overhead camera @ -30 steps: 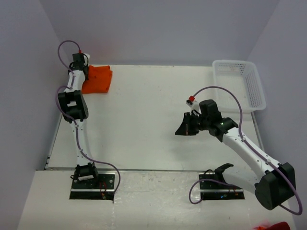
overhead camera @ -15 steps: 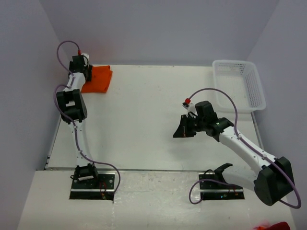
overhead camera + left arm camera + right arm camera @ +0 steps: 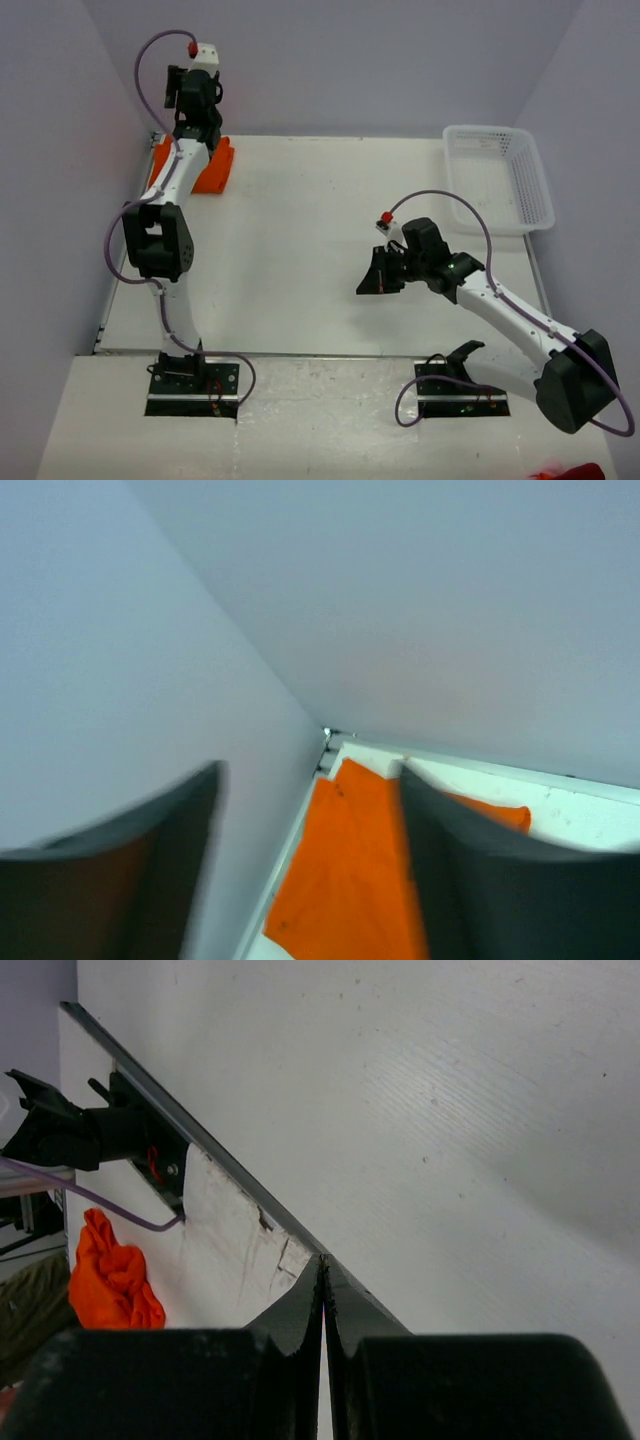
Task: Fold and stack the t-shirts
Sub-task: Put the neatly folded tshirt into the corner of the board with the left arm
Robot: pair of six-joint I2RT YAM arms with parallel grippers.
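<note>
A folded orange t-shirt (image 3: 215, 172) lies in the far left corner of the table, partly hidden behind the left arm. My left gripper (image 3: 195, 100) is raised above it. In the left wrist view its fingers (image 3: 450, 880) stand wide apart and hold nothing, with the t-shirt (image 3: 350, 870) lying below between them against the wall. My right gripper (image 3: 375, 276) hovers low over the bare middle-right of the table. Its jaws are pressed together on nothing (image 3: 322, 1258). A bunched orange cloth (image 3: 110, 1275) lies off the table beside the right arm's base.
A white basket (image 3: 500, 175) stands at the far right corner. Walls close in the table on the left, back and right. The table's near edge rail (image 3: 200, 1145) runs just ahead of my right gripper. A scrap of orange (image 3: 570, 472) shows at the bottom right.
My left gripper opened, let go of the folded t-shirt and rose above the corner. The right gripper drifted a little left and nearer, still shut.
</note>
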